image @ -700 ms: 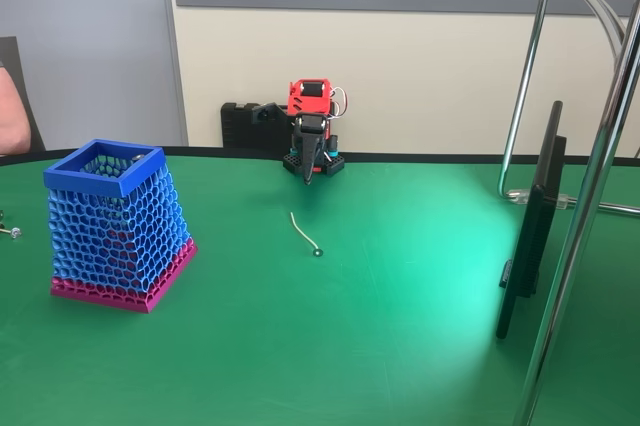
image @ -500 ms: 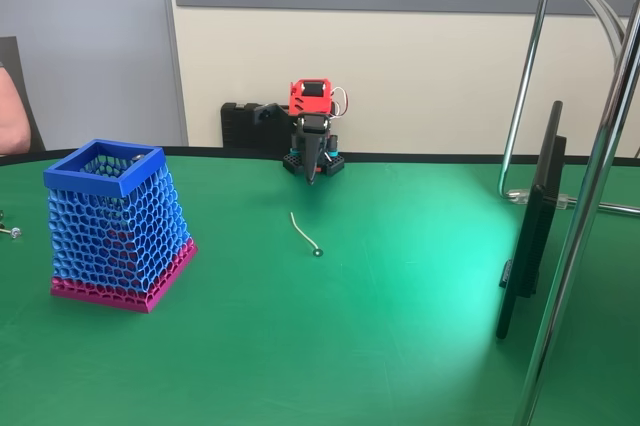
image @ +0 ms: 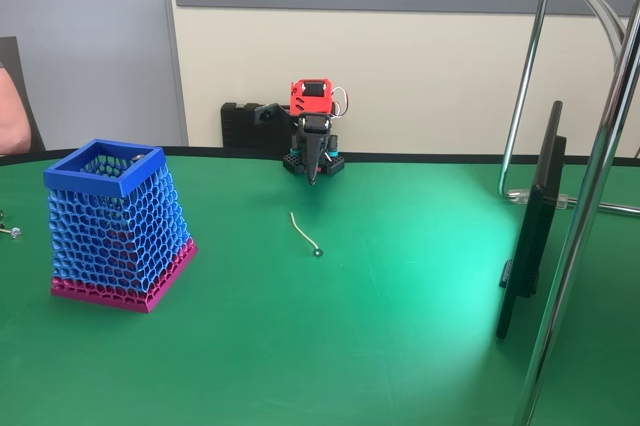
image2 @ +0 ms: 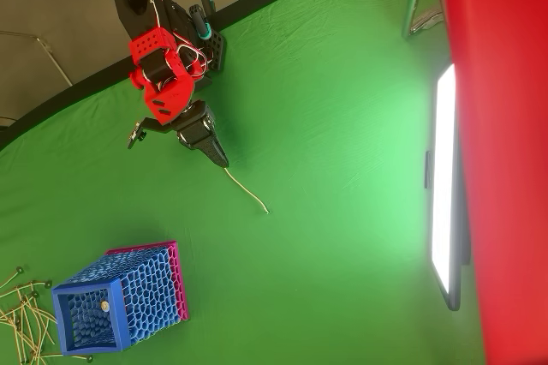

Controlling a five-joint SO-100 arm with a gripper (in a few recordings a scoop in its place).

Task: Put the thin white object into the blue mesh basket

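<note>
Thin white object [image: 303,232] lies loose on the green table [image: 400,346] in the fixed view, slightly curved, its dark ring end nearer the camera. Beyond it the hand [image: 312,178] hangs point-down above the far edge of the table, fingers drawn together to a tip, holding nothing and apart from the strand. Well to the left stands the blue mesh basket [image: 75,175] on its pink base; a small pale bit shows at its far rim.

From overhead, the hand [image2: 222,160] points at the upper end of the thin white object [image2: 247,191], its tip just beside it, fingers together. The blue mesh basket [image2: 58,320] sits lower left with a small round pale thing [image2: 104,305] inside. A scatter of similar strands [image2: 21,314] lies left of it.
</note>
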